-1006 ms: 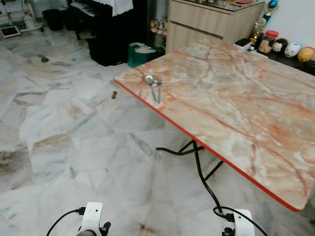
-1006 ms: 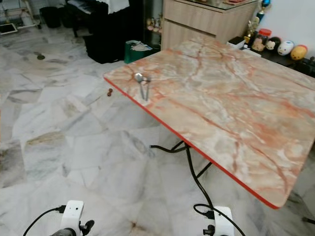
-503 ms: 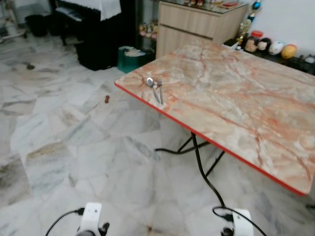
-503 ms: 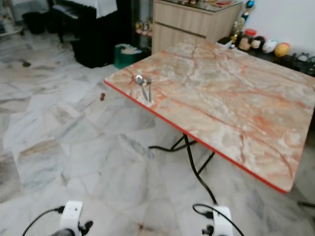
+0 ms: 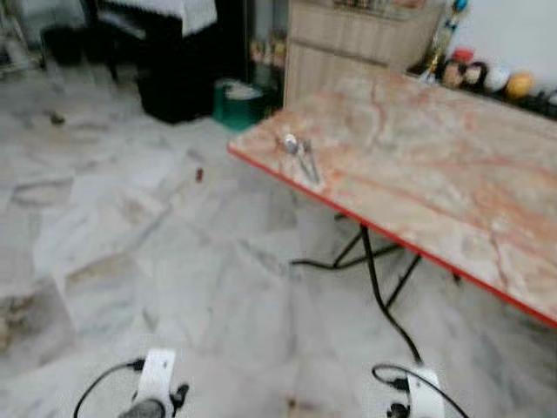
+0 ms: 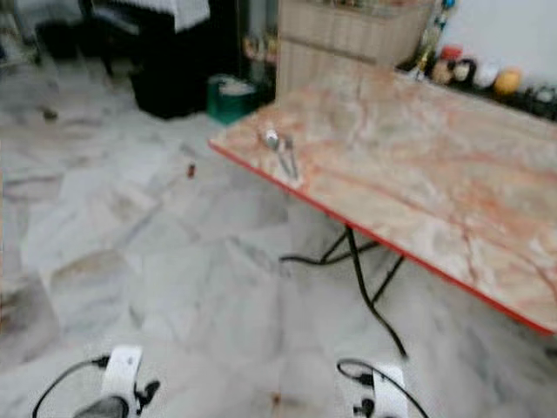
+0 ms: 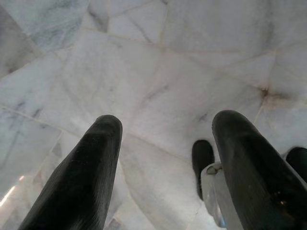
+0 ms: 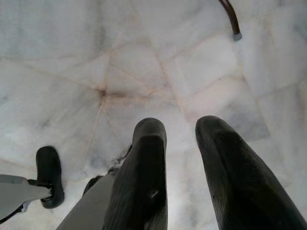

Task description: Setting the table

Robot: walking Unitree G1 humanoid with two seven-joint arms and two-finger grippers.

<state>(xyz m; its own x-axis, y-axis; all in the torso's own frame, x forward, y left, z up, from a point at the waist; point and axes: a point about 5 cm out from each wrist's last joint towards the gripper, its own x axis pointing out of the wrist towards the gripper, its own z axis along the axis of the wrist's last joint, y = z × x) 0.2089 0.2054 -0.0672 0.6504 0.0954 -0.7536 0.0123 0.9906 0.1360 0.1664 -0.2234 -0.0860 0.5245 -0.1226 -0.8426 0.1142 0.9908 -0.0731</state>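
Both my arms were moving: left gripper (image 7: 165,158) parted, right gripper (image 8: 181,158) narrowly parted, both empty. Spoon (image 5: 291,144) and fork (image 5: 308,162) lay near surface (image 5: 452,165) edge; careless bump risked knocking them onto floor (image 5: 130,226).

Both head views are motion-blurred. I can make out cutlery (image 5: 298,155) near the table (image 5: 452,183) corner, looks like a spoon plus a second piece, type unclear. Table's far and right sides run out of frame. Figurines (image 5: 486,77) on the back shelf are just coloured blobs. Small dark object on the floor (image 5: 199,174), can't identify. My arms are cut off at the bottom edge.
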